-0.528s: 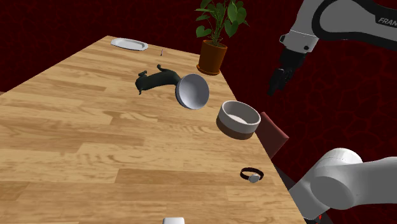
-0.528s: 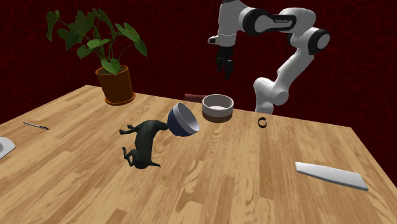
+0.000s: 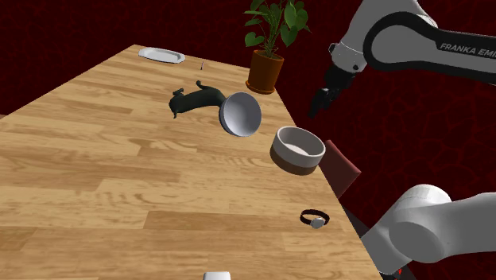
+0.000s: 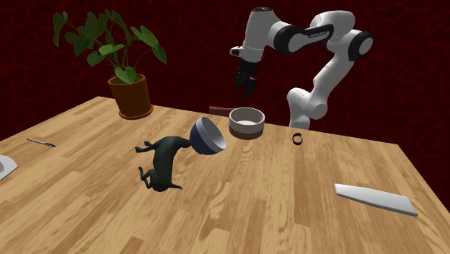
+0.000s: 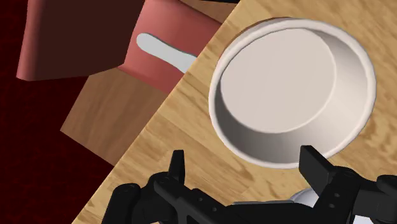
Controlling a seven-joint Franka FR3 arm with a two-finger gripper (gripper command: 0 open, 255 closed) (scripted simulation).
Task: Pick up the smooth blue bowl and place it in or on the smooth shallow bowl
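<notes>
The jaws stand spread and empty, hanging in the air above the white, brown-based shallow bowl point(image 5: 289, 95) near the worktop's point(image 3: 95, 159) edge. To the shoulder view's left, the blue bowl point(image 3: 240, 114) lies tipped on its side. Its white mouth is turned toward the shallow bowl, and a dark animal figurine point(image 3: 195, 99) lies just beside it.

Plate point(image 4: 4, 167): cut by the second exterior view's left edge.
White slab point(image 3: 216, 276): mostly below the shoulder view's bottom edge, kind unclear.
Thin item point(image 3: 201, 65) near pot point(image 3: 265, 71): too small to tell.
Shallow bowl point(image 5: 280, 76): near rim partly behind one finger point(image 5: 316, 164).
</notes>
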